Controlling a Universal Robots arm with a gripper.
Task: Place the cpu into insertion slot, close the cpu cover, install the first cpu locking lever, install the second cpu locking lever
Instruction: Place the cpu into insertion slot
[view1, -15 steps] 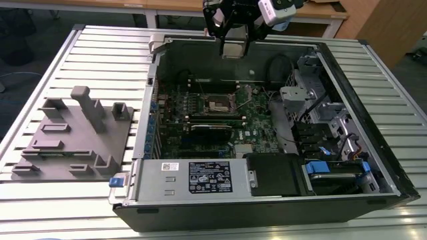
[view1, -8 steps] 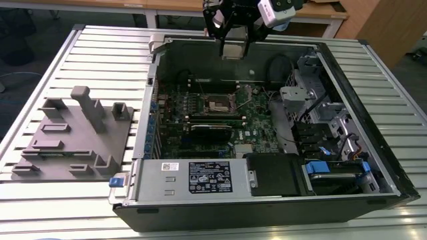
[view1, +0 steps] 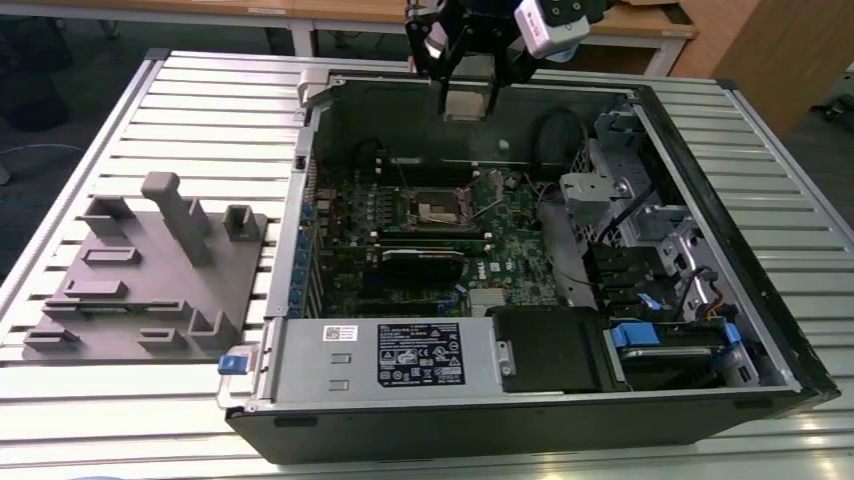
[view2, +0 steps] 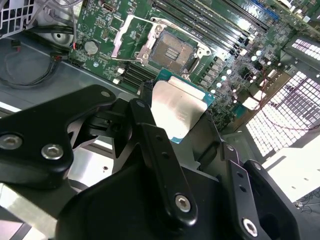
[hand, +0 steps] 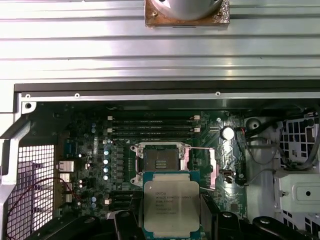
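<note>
Cpu (view1: 465, 103), a flat silvery square chip, is clamped between the black fingers (view2: 150, 135) of the gripper (view1: 466, 85). It is held in the air over the far side of an open computer case (view1: 534, 435), clear of the green motherboard (view1: 514, 270). Below it, the insertion slot (hand: 160, 162) lies bare, a dark square with a pale centre. The cpu cover (view2: 124, 34) is swung open beside the slot. The case lies on a slatted metal worktop (view1: 200, 110), with a grey fixture block (view1: 147, 290) at the exterior view's left.
</note>
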